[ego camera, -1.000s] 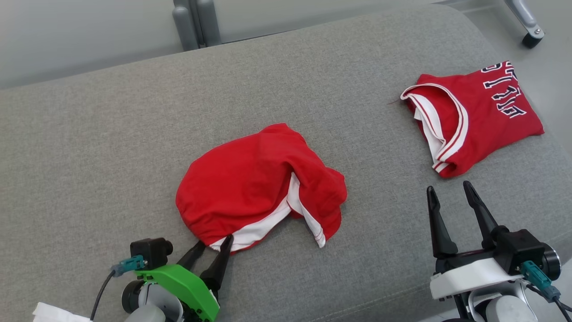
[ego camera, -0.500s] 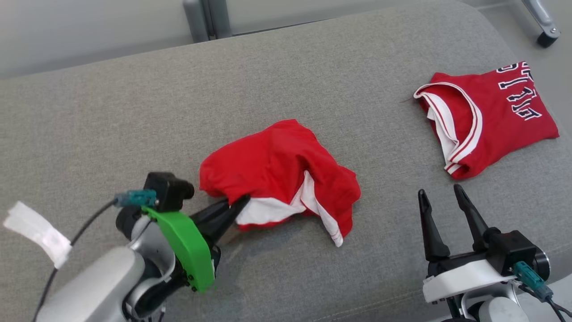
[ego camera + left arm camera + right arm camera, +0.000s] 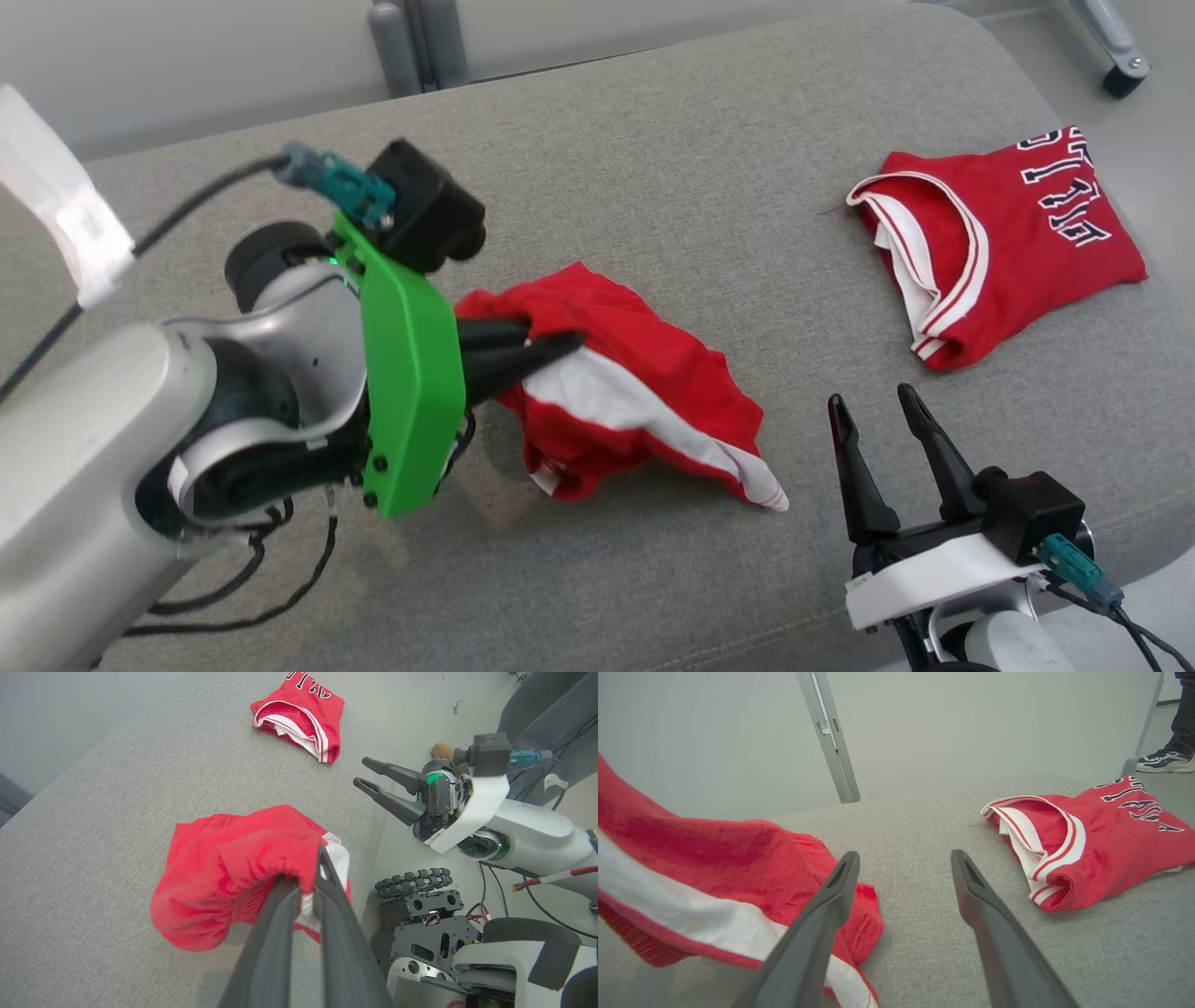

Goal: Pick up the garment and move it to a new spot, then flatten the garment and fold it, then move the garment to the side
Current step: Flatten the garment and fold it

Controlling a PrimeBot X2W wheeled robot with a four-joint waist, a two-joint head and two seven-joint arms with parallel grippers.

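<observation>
Head view: left gripper (image 3: pixel 569 342) grips the shorts (image 3: pixel 653 373) by the waistband; cloth trails rightward toward the wide-open right gripper (image 3: pixel 868 397).

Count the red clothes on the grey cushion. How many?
2. Crumpled red-and-white fabric shorts in the middle, pinched by the left gripper; folded red lettered jersey at far right.

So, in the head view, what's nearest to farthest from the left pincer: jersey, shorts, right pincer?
1. The red shorts, pinched in the left pincer itself.
2. The right pincer, lower right, open.
3. The folded jersey, far right.
</observation>
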